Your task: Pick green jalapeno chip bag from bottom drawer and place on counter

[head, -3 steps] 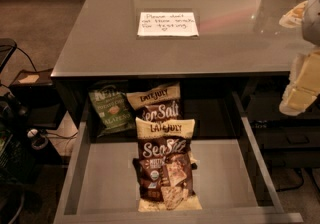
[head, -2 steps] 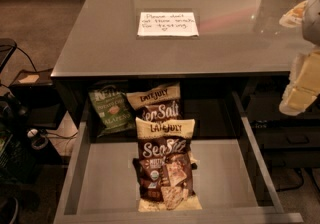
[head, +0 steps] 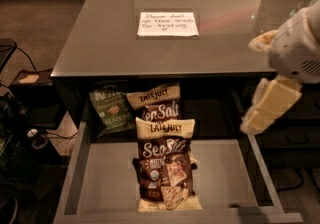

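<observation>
While hovering by the right front corner of the worktop [head: 100,43] with end effector [head: 249,87] spread and empty: approach step, seemingly. Well to its left and lower, at the back of the open bottom drawer [head: 225,173], green jalapeno chip bag [head: 111,110], touching a Late July bag [head: 160,105]. Next, likely: swing left, dip under the worktop lip, pinch the bag.
</observation>
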